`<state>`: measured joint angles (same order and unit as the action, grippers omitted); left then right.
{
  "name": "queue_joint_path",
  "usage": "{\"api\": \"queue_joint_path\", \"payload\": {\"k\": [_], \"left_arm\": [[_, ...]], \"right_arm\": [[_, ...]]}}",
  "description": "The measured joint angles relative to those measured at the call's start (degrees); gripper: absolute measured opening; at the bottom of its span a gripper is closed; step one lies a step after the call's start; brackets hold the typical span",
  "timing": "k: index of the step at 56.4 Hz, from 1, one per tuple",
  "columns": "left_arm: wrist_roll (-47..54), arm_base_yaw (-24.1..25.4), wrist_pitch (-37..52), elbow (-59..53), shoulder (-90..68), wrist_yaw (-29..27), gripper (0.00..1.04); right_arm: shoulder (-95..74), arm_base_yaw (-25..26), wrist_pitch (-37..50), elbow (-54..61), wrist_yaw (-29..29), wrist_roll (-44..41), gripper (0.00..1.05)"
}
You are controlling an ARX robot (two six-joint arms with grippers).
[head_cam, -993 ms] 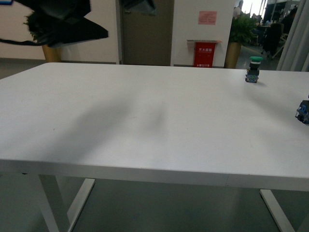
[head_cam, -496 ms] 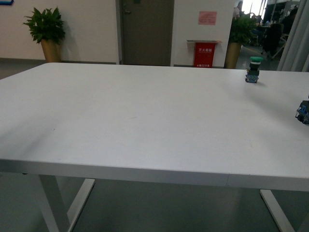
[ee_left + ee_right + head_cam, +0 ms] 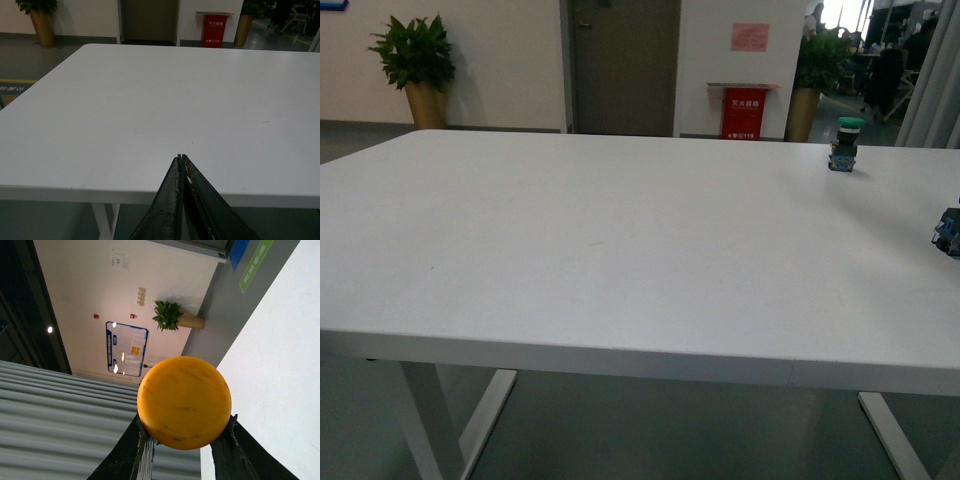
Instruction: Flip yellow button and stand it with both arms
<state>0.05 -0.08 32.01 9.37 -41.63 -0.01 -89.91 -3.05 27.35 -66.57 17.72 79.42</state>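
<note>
In the right wrist view the yellow button (image 3: 184,401) fills the middle, its round yellow cap facing the camera. My right gripper (image 3: 182,432) is shut on it, one black finger on each side below the cap; its collar and block are hidden. The view is tilted, with the white table (image 3: 280,365) along one side. In the left wrist view my left gripper (image 3: 182,159) is shut and empty, its tips pressed together just over the table's near edge (image 3: 150,192). Neither arm nor the yellow button shows in the front view.
On the white table (image 3: 620,240) a green-capped switch (image 3: 845,143) stands at the far right. Another blue-and-black switch (image 3: 948,230) sits at the right edge, cut off. Potted plants (image 3: 417,65), a door and a red stand (image 3: 743,110) lie beyond.
A dark arm that crossed the top left of the front view a second ago has gone out of view. The switches on the table have not moved.
</note>
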Motion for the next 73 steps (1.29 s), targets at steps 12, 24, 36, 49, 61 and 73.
{"api": "queue_joint_path", "payload": {"k": [12,24,36,49,61,73], "left_arm": [[0.00,0.00,-3.43,-4.28,7.65,0.00,0.04],[-0.02,0.00,-7.45,-6.40,13.81,0.00,0.04],[-0.15,0.00,-9.60,-7.98,19.06,0.00,0.04],[-0.17,0.00,-14.93,-7.98,24.68,0.00,0.04],[-0.15,0.00,-18.40,-7.98,28.24,0.00,0.04],[-0.15,0.02,-21.35,-7.98,31.17,0.00,0.04]], "right_arm": [[0.00,-0.02,-0.83,-0.07,0.00,-1.03,0.26],[0.02,-0.33,-0.98,-0.20,-0.02,-1.40,0.26],[0.02,-0.04,-1.01,-0.20,0.22,-1.60,0.26],[0.26,-0.02,-1.33,-0.20,0.22,-1.68,0.26],[0.57,0.04,-1.42,-0.20,0.37,-1.77,0.26],[0.90,0.13,-1.90,-0.20,0.42,-2.08,0.26]]}}
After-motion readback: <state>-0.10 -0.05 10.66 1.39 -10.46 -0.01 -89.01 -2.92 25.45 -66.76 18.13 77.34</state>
